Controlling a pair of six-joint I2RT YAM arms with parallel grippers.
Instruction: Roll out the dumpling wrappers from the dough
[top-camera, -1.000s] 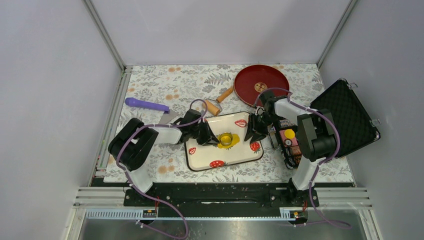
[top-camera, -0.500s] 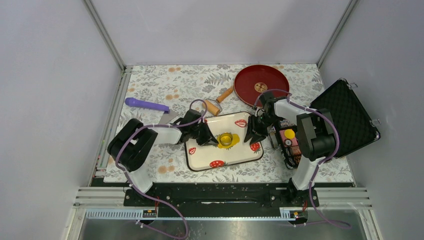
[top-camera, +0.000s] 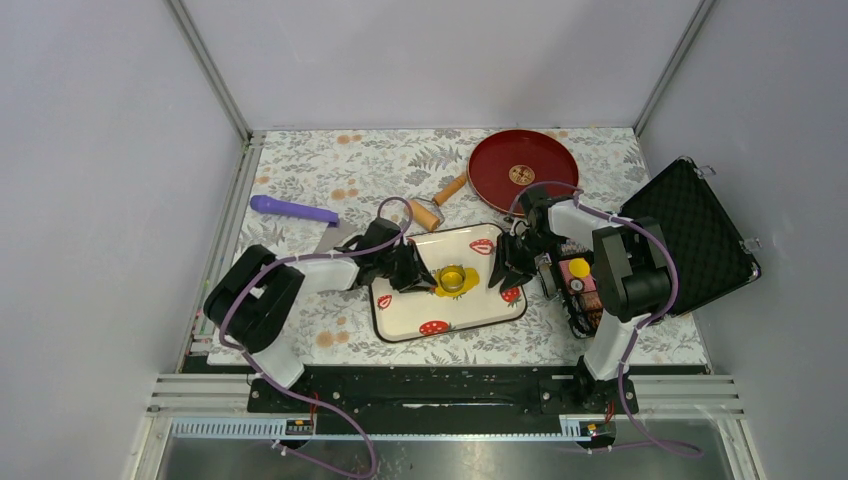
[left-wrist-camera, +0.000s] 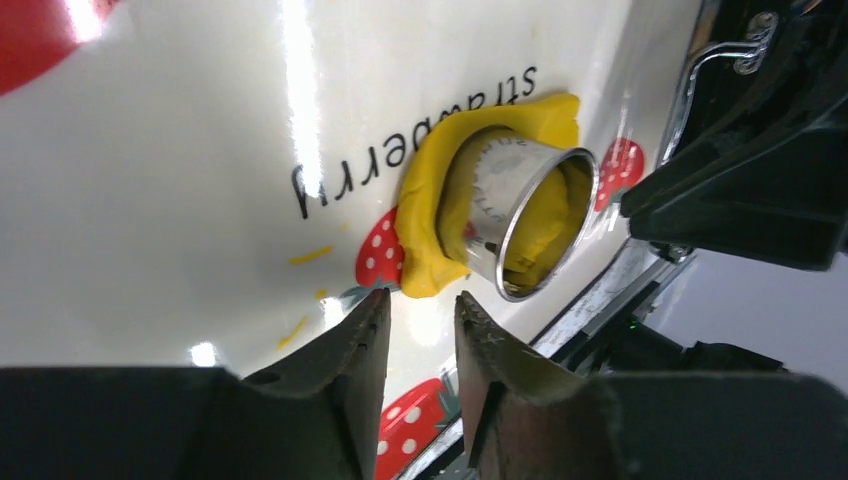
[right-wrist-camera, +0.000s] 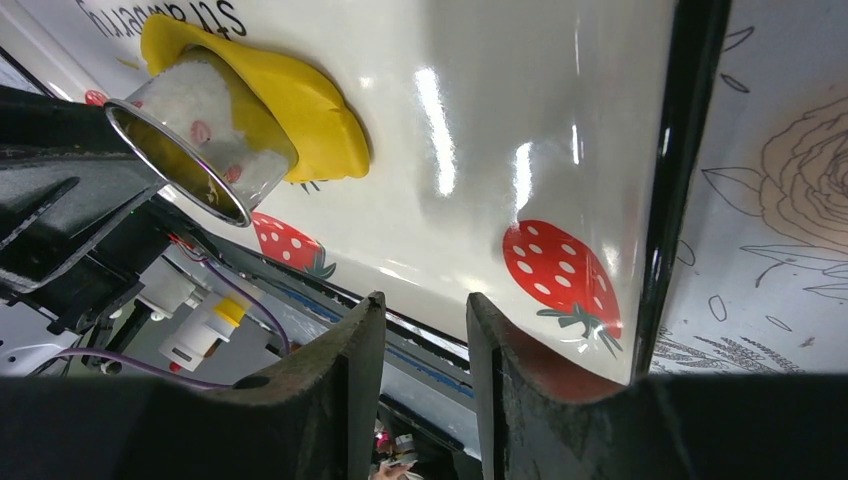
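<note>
The yellow dough (top-camera: 447, 284) lies as a flattened patch on the white strawberry tray (top-camera: 400, 315), with a round metal cutter (top-camera: 456, 277) pressed into it. In the left wrist view the dough (left-wrist-camera: 420, 220) wraps the cutter (left-wrist-camera: 520, 215). My left gripper (left-wrist-camera: 420, 305) is open by a narrow gap and holds nothing, its tips just short of the dough's edge. My right gripper (right-wrist-camera: 425, 300) is open and empty over the tray's right side, beside a printed strawberry; the dough (right-wrist-camera: 300, 110) and cutter (right-wrist-camera: 200, 140) lie beyond it. Dumpling wrappers are out of view.
A red plate (top-camera: 522, 168) sits at the back, with a wooden rolling pin (top-camera: 440, 200) in front of it. A purple tool (top-camera: 293, 209) lies at the left. An open black case (top-camera: 695, 235) and a small box of tools (top-camera: 578, 285) stand right of the tray.
My left gripper's jaws have parted a little after being shut, and the left arm's elbow has shifted slightly left. The right arm, dough and cutter have not moved.
</note>
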